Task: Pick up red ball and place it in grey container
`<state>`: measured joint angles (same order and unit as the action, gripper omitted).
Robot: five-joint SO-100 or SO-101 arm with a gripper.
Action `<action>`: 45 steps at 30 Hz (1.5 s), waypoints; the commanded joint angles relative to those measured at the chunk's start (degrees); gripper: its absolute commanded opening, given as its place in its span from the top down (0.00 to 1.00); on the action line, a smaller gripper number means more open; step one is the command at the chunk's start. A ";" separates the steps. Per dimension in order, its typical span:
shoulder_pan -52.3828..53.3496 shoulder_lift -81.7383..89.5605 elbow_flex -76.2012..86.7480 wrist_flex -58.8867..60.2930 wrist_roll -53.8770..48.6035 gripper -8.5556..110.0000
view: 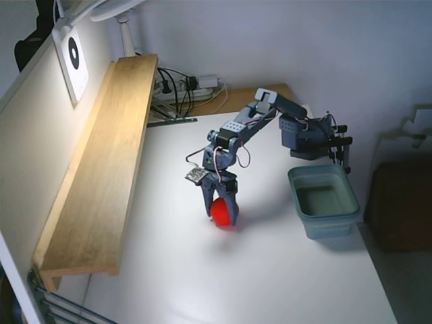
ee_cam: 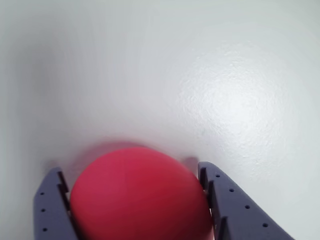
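Observation:
The red ball lies on the white table, left of the grey container, which stands empty near the table's right edge in the fixed view. My gripper reaches down over the ball with one finger on each side. The wrist view fills its lower half with the ball, and the dark blue fingers stand at both of its flanks, but my gripper is still closing on it. The ball looks to be at or just above the tabletop.
A long wooden shelf runs along the left wall. A power strip with cables lies at the back. The arm's base stands just behind the container. The table edge drops off to the right of the tub.

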<state>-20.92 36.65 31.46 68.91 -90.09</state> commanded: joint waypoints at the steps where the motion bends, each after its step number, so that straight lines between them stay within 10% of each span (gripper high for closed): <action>1: -0.57 1.72 -2.79 0.78 0.09 0.73; 45: -0.57 2.79 -3.32 2.40 0.09 0.73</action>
<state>-20.74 36.56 30.50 70.58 -90.09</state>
